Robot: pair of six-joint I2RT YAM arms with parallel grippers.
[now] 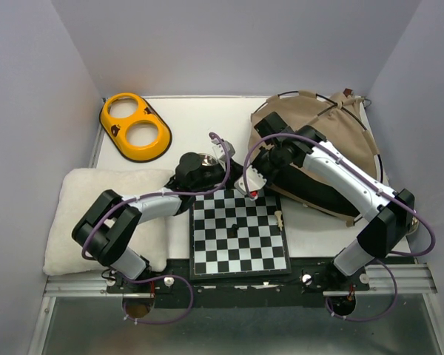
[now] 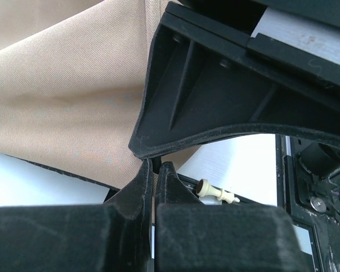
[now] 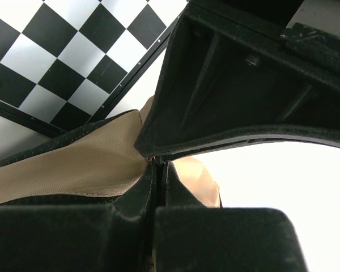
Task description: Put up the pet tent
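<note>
The pet tent point(image 1: 333, 133), tan with black lining and thin black poles, lies partly collapsed at the back right. Its near-left corner reaches the chessboard's far edge, and both grippers meet there. My left gripper point(image 1: 233, 171) points right. In the left wrist view it point(image 2: 154, 165) is shut, with a thin black pole pinched at its fingertips and tan fabric point(image 2: 62, 96) behind. My right gripper point(image 1: 250, 188) points down-left. In the right wrist view it point(image 3: 157, 164) is shut on the tent's edge, with tan fabric point(image 3: 73, 164) on both sides.
A chessboard point(image 1: 237, 237) lies at the front centre and also shows in the right wrist view point(image 3: 56, 56). A cream chess piece point(image 1: 280, 218) lies by its right edge point(image 2: 215, 192). A yellow double pet bowl point(image 1: 135, 127) sits back left. A fluffy white cushion point(image 1: 81, 214) lies on the left.
</note>
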